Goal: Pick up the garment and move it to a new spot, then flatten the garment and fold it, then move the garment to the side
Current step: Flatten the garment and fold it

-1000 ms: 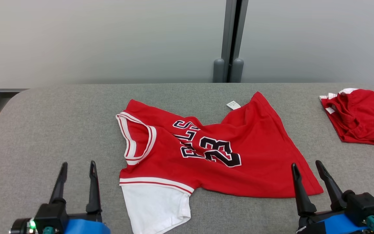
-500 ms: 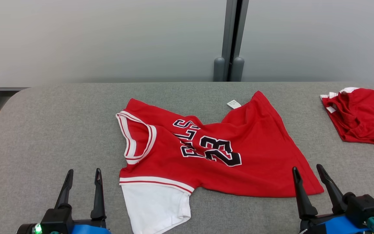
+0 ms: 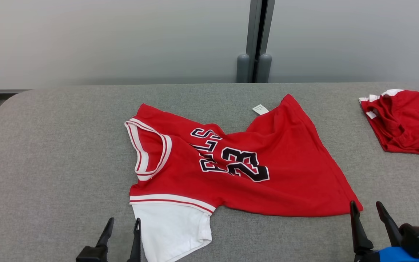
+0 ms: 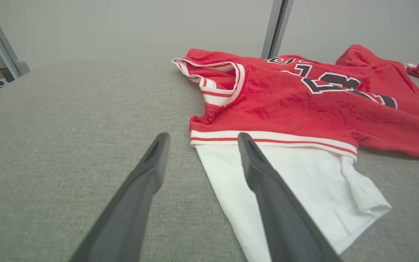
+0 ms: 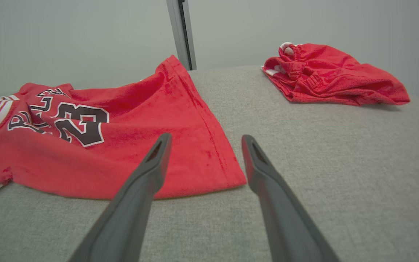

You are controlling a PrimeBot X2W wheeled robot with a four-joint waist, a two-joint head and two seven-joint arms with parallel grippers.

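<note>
- A grey, cloth-covered worktop (image 3: 49, 145) is spread across the head view. A pale wall (image 3: 104, 40) is seen behind it, split by a grey post (image 3: 255, 36).
- The garment (image 3: 286, 163), a red jersey, is laid near the middle of the worktop. It is crumpled rather than flat, with a white-trimmed opening (image 3: 151, 153) turned to the robot's left and the hem to the right.
- A second red garment (image 3: 406, 120) is bunched at the far right of the worktop, well apart from the jersey.
- A white sleeve (image 3: 173, 229) is joined below a red-and-white band at the jersey's near left corner and is spread toward the robot.
- The right gripper (image 3: 365, 205) is held just beside the jersey's near right hem corner, with its fingers apart. In the right wrist view one finger is seen over red cloth and the other over bare worktop.
- The left gripper (image 3: 123, 222) is held at the bottom of the head view, with its fingers apart. In the left wrist view the sleeve's left edge is straddled, one finger over white cloth and one over bare worktop. The cloth is not touched.
- The number 23 (image 3: 244, 165) is printed in black with a white outline, and partly folded lettering is seen beside it.
- A small white label (image 3: 260, 109) is seen at the jersey's far edge.
</note>
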